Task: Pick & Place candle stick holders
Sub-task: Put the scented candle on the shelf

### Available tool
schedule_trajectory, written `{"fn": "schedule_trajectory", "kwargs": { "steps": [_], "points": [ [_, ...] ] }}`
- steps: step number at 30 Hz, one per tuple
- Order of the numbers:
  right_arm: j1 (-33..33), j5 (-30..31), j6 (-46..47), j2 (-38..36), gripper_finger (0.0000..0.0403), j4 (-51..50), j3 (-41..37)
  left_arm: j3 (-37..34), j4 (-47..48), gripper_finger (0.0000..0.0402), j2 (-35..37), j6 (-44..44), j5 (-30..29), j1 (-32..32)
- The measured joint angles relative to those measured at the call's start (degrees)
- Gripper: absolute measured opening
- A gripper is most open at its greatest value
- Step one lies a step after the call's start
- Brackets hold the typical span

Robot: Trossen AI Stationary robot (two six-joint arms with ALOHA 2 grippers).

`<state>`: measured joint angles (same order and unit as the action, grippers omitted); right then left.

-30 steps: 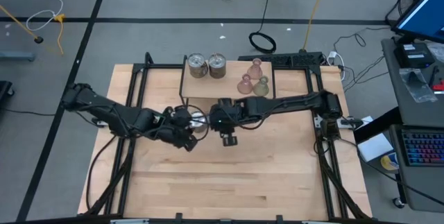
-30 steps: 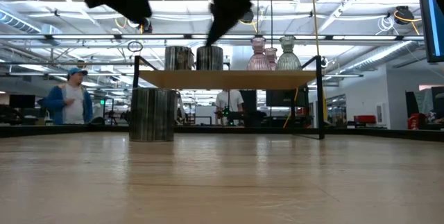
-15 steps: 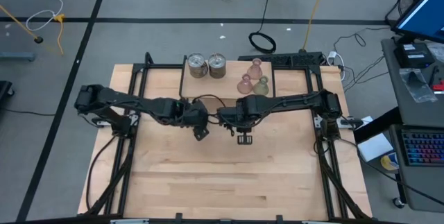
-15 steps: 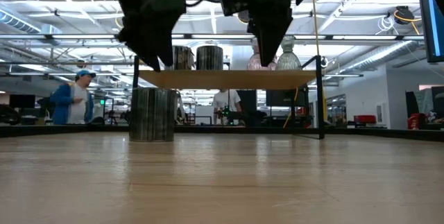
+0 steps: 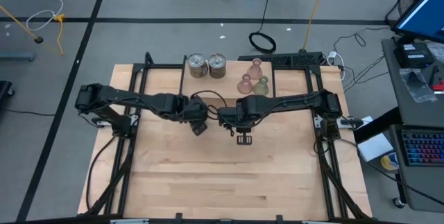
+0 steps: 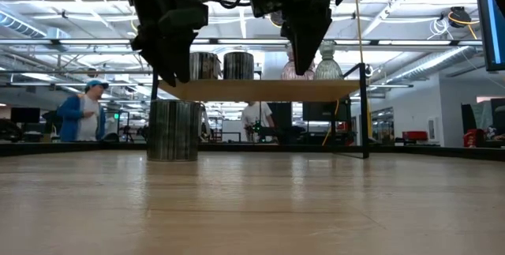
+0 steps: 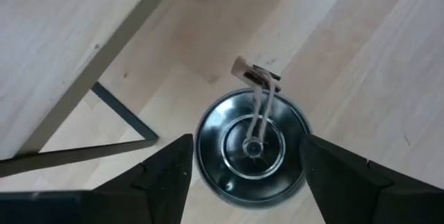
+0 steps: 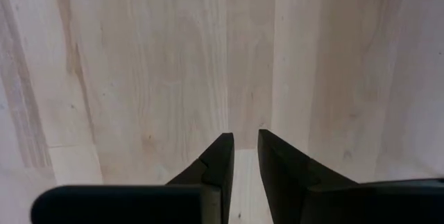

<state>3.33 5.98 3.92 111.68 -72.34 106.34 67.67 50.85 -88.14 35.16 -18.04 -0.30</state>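
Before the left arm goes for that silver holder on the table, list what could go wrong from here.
1. The left gripper is open, above the silver holder that stands beside the shelf leg; a skewed descent could tip it or strike the leg.
2. A tag on a cord sticks out of the holder and could snag a finger.
3. The right gripper hangs close by, nearly closed and empty; the arms could collide.

Mid-frame, left gripper (image 5: pixel 198 126) and right gripper (image 5: pixel 243 139) hang over the table (image 5: pixel 229 182); five candle stick holders (image 5: pixel 207 65) sit top centre
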Motion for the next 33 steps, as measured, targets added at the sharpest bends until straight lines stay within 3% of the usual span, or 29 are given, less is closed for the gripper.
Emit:
{"fn": "schedule_trajectory", "kwargs": {
  "steps": [18, 33],
  "points": [
    [0.0, -0.2, 0.0, 0.0, 0.0059, 0.8, 0.0, -1.4, -0.8, 0.0257, -6.6, -0.6, 1.0, 1.6],
    [0.0, -0.2, -0.1, 0.0, 0.0059, 1.6, 0.0, -1.4, 1.6, 0.0204, -7.3, -0.2, 4.5, 1.7]
  ]
}}
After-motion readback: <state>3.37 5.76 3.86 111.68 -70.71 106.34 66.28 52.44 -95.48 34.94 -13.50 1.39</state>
